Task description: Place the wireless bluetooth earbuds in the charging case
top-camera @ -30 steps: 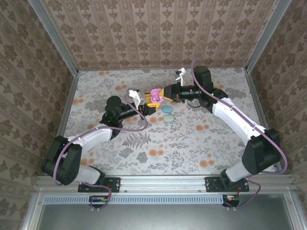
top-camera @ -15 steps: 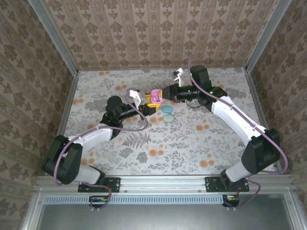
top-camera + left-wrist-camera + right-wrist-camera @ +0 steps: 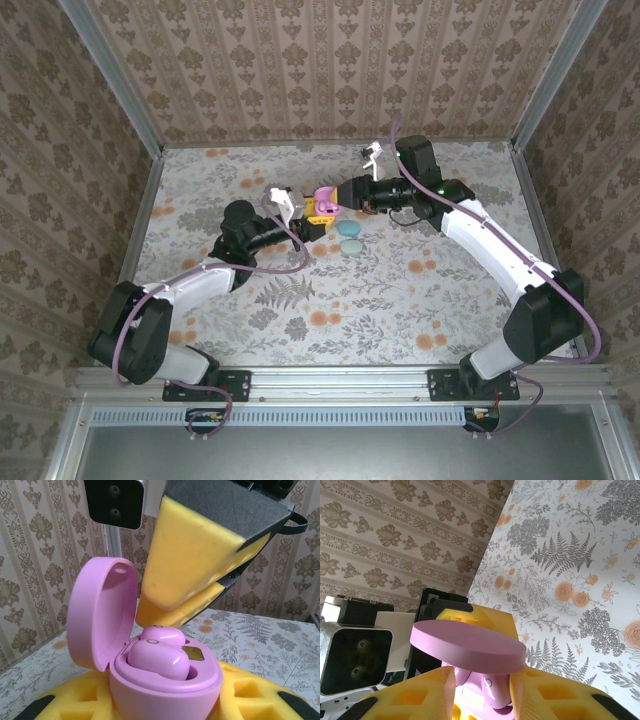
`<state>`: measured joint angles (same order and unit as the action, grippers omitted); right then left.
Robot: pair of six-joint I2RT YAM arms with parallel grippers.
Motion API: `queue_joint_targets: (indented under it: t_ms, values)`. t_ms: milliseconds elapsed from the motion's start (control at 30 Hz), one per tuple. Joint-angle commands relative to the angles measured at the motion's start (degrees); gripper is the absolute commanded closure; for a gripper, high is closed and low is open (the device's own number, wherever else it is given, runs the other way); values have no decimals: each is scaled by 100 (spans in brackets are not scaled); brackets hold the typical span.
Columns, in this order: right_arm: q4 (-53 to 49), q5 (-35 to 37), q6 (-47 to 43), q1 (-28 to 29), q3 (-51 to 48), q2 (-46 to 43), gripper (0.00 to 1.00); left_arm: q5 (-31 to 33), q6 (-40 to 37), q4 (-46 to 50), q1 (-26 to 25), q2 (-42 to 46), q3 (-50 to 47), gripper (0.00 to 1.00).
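A pink charging case (image 3: 165, 690) sits upright between the yellow pads of my left gripper (image 3: 165, 705), which is shut on its body. Its lid (image 3: 102, 610) is hinged open to the left. Two pink earbuds (image 3: 157, 660) lie side by side in the case's wells. From the top view, the case (image 3: 324, 198) is held above mid-table by the left gripper (image 3: 315, 215), with my right gripper (image 3: 340, 195) right beside it. In the right wrist view the right gripper (image 3: 482, 695) stands open, its yellow fingertips (image 3: 425, 695) straddling the case under the lid (image 3: 470, 647), apart from an earbud (image 3: 497, 695).
Two pale cyan egg-shaped cases (image 3: 349, 228) (image 3: 352, 246) lie on the floral table just right of the grippers. Patterned walls and metal rails enclose the table on three sides.
The right gripper's jaws have parted over the case, leaving the earbud lying in it. The left gripper and case have stayed still.
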<state>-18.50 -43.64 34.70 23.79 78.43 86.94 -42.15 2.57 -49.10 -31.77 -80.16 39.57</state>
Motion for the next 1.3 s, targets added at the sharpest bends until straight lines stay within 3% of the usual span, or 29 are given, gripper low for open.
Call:
queue_joint_targets:
  t_ms: [0,600,933,1267]
  values:
    - [-292,256,-94,16,66,-196,57,-109,34,-461,-31,62,130,78]
    - [323,718,33,-315,-544,-1161,50,16,-61,-298,-38,124,116,78]
    - [880,621,905,-366,-83,-493,47,-327,-67,-104,-171,14,297,78]
    - [471,18,852,-316,416,253,45,-279,-93,-10,-198,21,360,78]
